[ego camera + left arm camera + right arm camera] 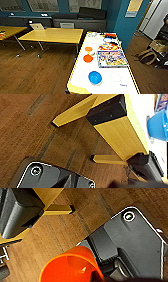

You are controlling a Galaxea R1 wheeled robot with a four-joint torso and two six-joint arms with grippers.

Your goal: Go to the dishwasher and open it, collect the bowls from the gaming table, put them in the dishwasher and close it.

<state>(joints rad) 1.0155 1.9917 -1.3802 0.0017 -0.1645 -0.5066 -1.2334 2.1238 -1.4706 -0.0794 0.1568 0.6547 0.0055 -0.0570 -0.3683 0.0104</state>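
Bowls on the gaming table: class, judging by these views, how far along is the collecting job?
Done: the robot stands at the gaming table. In hand: an orange bowl hangs over the floor by the right wrist camera; whether it is gripped is unclear. Left: a blue bowl and two orange bowls lie on the table uncollected.

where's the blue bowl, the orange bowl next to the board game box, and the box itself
blue bowl (95, 77), head view, inside of the bowl
orange bowl (88, 58), head view, middle of the bowl
board game box (111, 59), head view, middle of its printed lid
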